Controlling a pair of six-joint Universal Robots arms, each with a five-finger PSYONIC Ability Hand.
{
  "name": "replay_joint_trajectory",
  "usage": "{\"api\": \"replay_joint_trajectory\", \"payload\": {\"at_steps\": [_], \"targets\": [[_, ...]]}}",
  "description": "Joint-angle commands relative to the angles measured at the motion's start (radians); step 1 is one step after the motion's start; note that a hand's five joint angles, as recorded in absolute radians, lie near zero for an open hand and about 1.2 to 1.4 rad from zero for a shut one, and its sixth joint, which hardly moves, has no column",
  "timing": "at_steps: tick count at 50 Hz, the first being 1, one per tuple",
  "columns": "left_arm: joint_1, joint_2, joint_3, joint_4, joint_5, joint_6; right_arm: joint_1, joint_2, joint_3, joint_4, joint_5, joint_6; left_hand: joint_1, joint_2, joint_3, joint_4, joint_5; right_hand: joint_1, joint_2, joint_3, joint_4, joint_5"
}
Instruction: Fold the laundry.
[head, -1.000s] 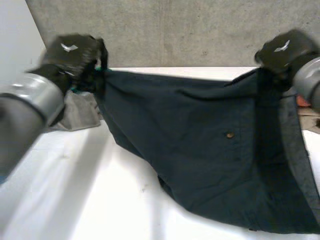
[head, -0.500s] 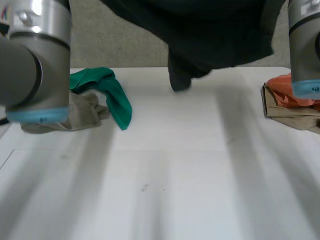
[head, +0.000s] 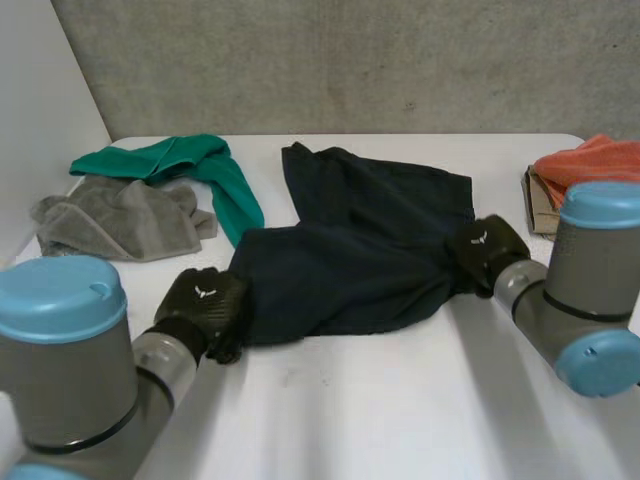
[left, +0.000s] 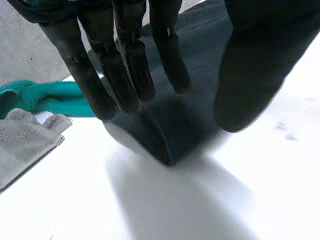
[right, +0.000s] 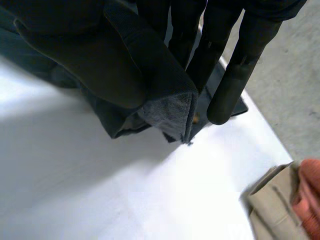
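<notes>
One dark garment (head: 350, 250), aloft before, down on table (head: 400, 410) now.

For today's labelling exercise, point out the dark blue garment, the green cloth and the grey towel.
dark blue garment (head: 350, 250): head view, middle of the fabric.
green cloth (head: 235, 200): head view, strip beside the garment.
grey towel (head: 120, 220): head view, its crumpled middle.

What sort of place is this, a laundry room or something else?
Probably a robotics test lab rather than a home: two robot arms stand at a white table against a concrete wall, with dark shorts and a grey towel laid out.
</notes>
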Motion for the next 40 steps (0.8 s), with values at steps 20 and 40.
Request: {"api": "replay_joint_trajectory", "payload": {"at_steps": [20, 40], "targets": [[0.067, -0.111, 0.135, 0.035, 0.231, 0.068, -0.052, -0.132, 0.234, -0.089, -0.094, 0.000, -0.049, -0.079, -0.083, -0.077, -0.079, 0.223, 0.216, 0.199, 0.193, 0.205], [0.073, -0.309, 0.252, 0.152, 0.235, 0.168, -0.047, -0.130, 0.240, -0.088, -0.087, 0.000, -0.029, -0.058, -0.063, -0.056, -0.059, 0.223, 0.216, 0.199, 0.193, 0.205]]}}
